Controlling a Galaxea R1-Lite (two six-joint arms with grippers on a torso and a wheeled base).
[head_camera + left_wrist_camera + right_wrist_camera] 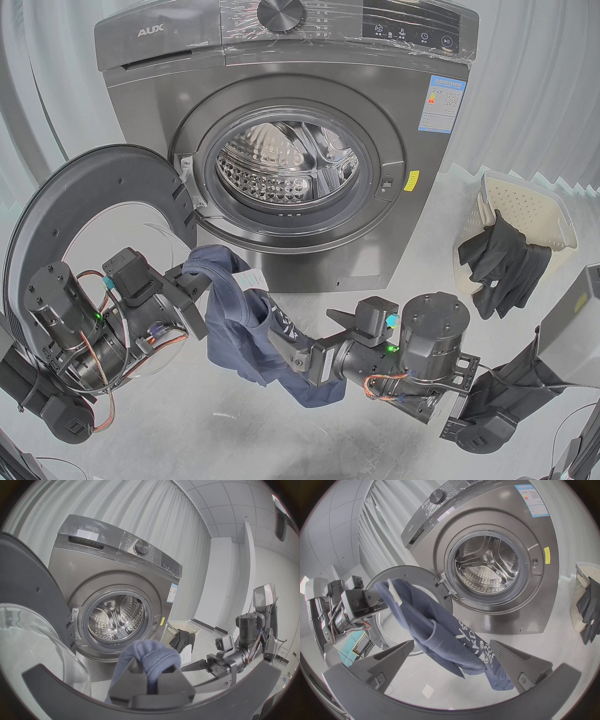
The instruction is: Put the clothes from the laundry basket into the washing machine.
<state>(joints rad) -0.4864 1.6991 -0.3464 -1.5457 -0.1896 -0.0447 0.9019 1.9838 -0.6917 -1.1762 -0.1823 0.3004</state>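
Clamping one navy garment [250,337], the left end effector [153,669] is closed (right end effector [450,644] wide open); one black garment [506,262] drapes the laundry basket [537,206].

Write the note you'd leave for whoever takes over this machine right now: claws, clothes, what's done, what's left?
Left claw: shut on the blue garment, held up in front of the washing machine.
Right claw: open, with the garment hanging between its fingers.
Door open; drum looks empty.
Dark clothes hang over the rim of the laundry basket.
Done: blue garment is out of the basket.
Left: load it, then the dark clothes.
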